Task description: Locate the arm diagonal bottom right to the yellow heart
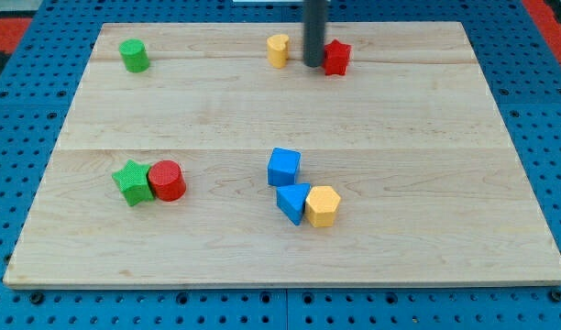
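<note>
Camera view, the only one I have. I take the yellow heart point(278, 50) as my landmark; it sits near the view's top edge of the wooden board point(427, 183), a little left of centre. My tip point(314, 64) is just to the heart's right and a shade lower in the view, in the narrow gap between the heart and the red star point(335, 58), which lies just beyond me on the right. I cannot tell whether I touch the star; I look apart from the heart. I carry no claw: only a plain dark rod, holding nothing.

The relation that matters: the heart lies up and to the left of my tip. By my judgement I am already roughly on its bottom-right diagonal, though more beside it than below, so a short slide toward the view's bottom would make the diagonal cleaner. The star is the hazard there.

Far from the heart, toward the view's bottom, lie a blue cube point(283, 167), a blue triangle point(292, 202) and a yellow hexagon point(323, 205).
</note>
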Available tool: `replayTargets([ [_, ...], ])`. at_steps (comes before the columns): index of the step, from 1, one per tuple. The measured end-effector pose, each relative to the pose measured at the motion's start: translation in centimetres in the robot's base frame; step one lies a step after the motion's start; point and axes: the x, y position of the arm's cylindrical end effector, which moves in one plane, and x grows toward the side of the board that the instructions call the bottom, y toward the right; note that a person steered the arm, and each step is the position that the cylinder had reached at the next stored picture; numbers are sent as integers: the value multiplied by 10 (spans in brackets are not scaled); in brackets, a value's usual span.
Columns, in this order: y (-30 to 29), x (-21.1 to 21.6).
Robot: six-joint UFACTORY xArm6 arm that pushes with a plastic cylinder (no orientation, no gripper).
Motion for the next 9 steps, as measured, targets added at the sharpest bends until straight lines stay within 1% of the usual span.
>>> replayTargets([
  [1, 27, 0],
  [3, 72, -22],
  [5, -1, -22],
  [7, -21, -22],
  [9, -23, -22],
])
